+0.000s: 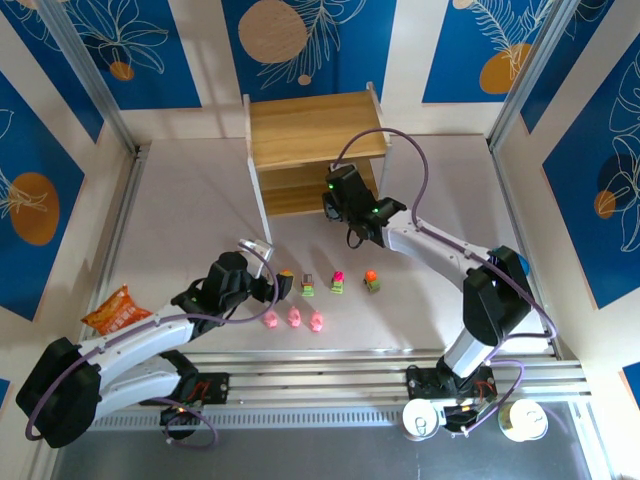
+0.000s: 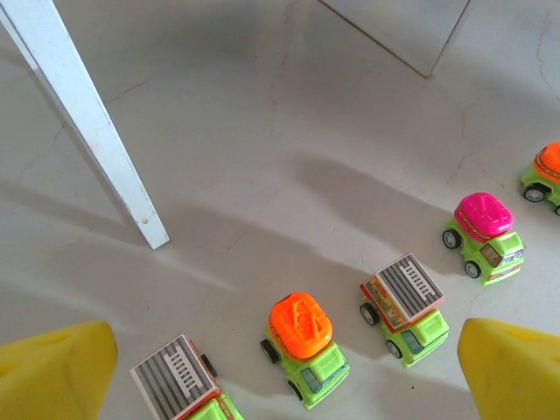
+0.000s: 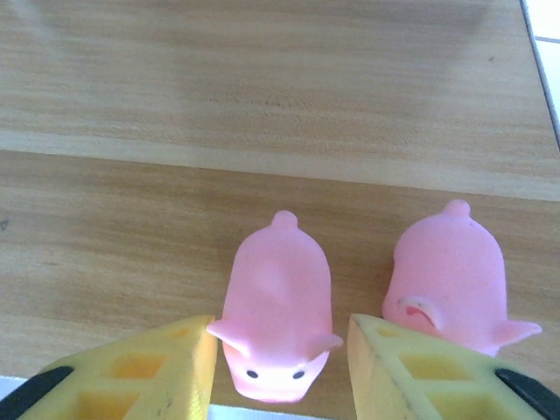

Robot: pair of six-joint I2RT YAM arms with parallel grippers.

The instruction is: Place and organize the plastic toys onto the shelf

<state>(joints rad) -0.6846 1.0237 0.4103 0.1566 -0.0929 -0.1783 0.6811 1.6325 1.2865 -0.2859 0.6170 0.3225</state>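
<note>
The wooden shelf (image 1: 315, 150) stands at the back of the table. My right gripper (image 1: 342, 200) reaches into its lower tier. There it stands open (image 3: 278, 350) around a pink pig (image 3: 276, 306) resting on the board, the pig's ears almost touching the yellow fingers (image 3: 140, 376). A second pig (image 3: 451, 276) sits just to its right. Three more pigs (image 1: 294, 318) lie in a row on the table. My left gripper (image 1: 278, 287) hangs open (image 2: 280, 385) over a row of trucks: grey top (image 2: 179, 381), orange top (image 2: 302, 337), grey (image 2: 404, 302), pink (image 2: 484, 232), orange (image 2: 547, 171).
An orange snack bag (image 1: 118, 310) lies at the left edge by the left arm. A blue cup (image 1: 520, 265) peeks out behind the right arm. The shelf's white side support (image 2: 87, 122) stands close ahead of the left gripper. Metal rails run along the near edge.
</note>
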